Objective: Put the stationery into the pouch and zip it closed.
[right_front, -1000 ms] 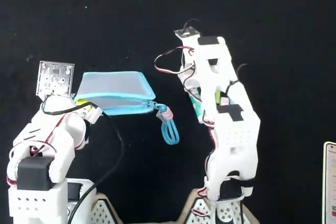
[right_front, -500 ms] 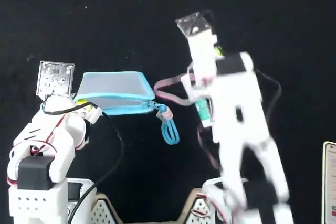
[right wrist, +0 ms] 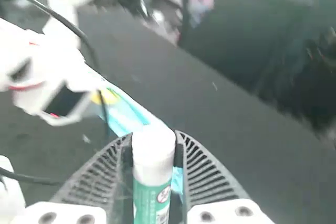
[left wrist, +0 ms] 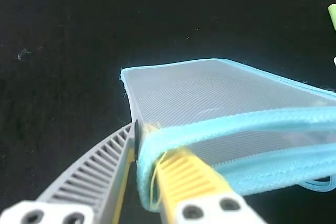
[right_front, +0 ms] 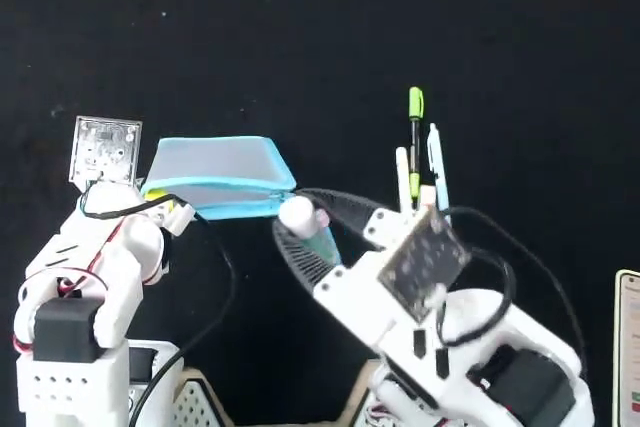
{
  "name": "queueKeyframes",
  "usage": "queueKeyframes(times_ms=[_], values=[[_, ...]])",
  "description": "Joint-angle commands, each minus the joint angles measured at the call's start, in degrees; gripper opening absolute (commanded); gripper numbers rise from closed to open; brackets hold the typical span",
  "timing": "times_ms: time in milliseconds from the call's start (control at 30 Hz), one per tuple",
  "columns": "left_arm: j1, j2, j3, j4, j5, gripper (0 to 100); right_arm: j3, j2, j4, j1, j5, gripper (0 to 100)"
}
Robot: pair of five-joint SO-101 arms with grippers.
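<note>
- While the left gripper [right_front: 165, 209] has stayed shut on the left end of the blue pouch [right_front: 215, 177], the right arm has moved a lot.
- One second ago that arm was stretched out over the pens. Now it is pulled back toward the near edge of the table [right_front: 520, 57] and turned toward the pouch.
- The right gripper [right_front: 293, 215] is squeezed tight on a glue stick [right wrist: 152, 156] with a white cap, and holds it just beside the right end of the pouch.
- The pouch has not moved. It lies on the left half of the table.
- Three pens [right_front: 414, 147] have come out from under the arm. They lie side by side, a little right of the middle, well apart from the pouch.
- The table is all black. A flat white thing [right_front: 628, 347] pokes in at the right edge.
- Behind the far edge the room is dark, with some cables.
</note>
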Motion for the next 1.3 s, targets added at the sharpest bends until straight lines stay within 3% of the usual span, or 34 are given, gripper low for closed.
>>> queueKeyframes(times_ms=[0, 200, 467, 800, 1267], values=[[-0.6, -0.3, -0.7, -0.3, -0.4, 3, 2.1, -2.0, -8.2, -5.9, -0.4, 1.1], [-0.6, -0.3, -0.6, -0.2, -0.5, 3, 14.0, -4.6, -25.6, -10.6, -0.4, 1.1], [-0.6, -0.3, -0.6, -0.1, -0.5, 3, 31.4, -11.3, -48.3, -10.5, 0.0, 1.1], [-0.3, -0.3, -0.6, 0.0, -0.5, 3, 49.5, -8.2, -78.6, -1.0, -0.1, 1.1], [-0.4, -0.3, -0.6, -0.1, -0.5, 3, 51.5, 4.4, -81.7, -0.9, -0.4, 1.2]])
